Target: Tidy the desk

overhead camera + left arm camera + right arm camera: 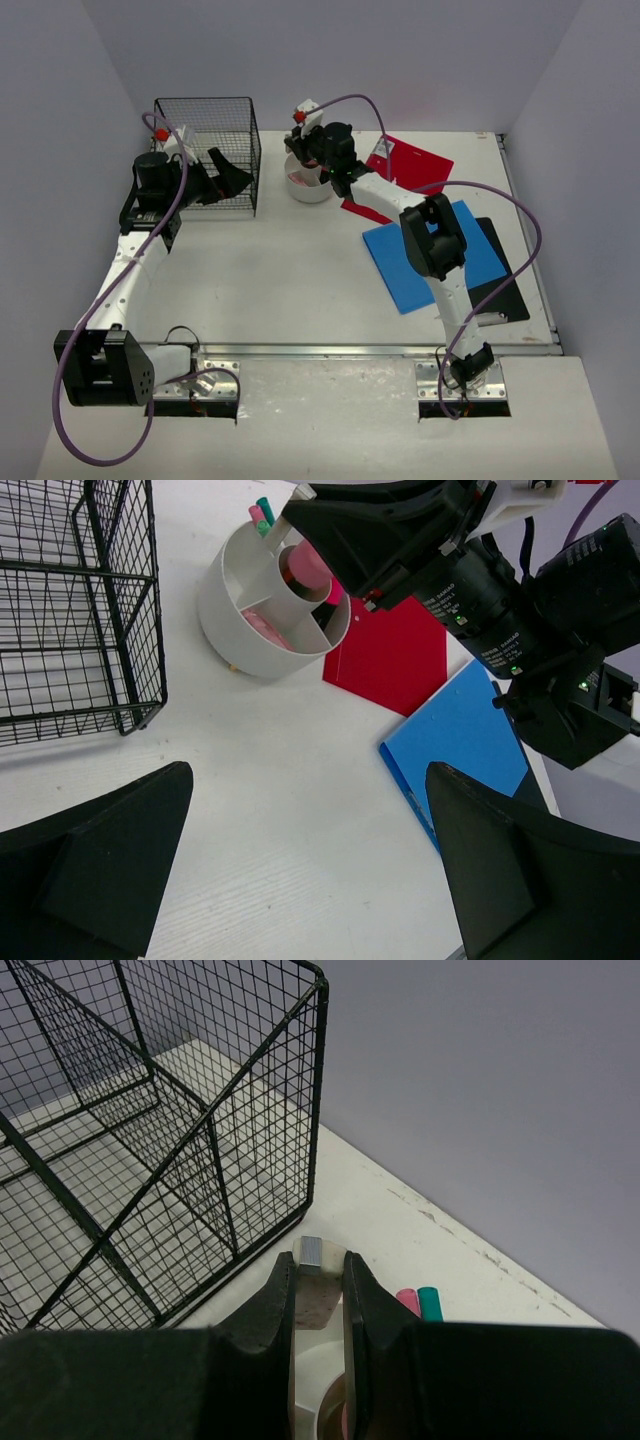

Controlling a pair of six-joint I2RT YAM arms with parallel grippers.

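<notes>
1. Placement of one item was judged the step in hand. The right gripper (318,1265) hung over the organizer (225,630) at 12 o'clock on the desk (300,290), fingers clamped on a slim pale stick (312,1251) with a grey end.
2. The left gripper (310,780) sat at 10 o'clock beside the basket (205,150), fingers wide apart and holding nothing.
3. The next move probably called for lowering the stick into a free compartment, then parting the fingers. The compartments were narrow, so the stick needed to go in near upright.
4. The desk was flat, matte and off-white, and spanned the floor between the lavender walls, with the arm bases at 6 o'clock.
5. The organizer was a round white tub, seemingly plastic, with curved dividers. Pink and teal pens (262,512) stood in it.
6. The basket was open black wire mesh, box-shaped.
7. A red sheet (390,655), a blue sheet (460,730) and a black pad (510,290) lay overlapped at 2 to 3 o'clock, all thin, flat and smooth.
</notes>
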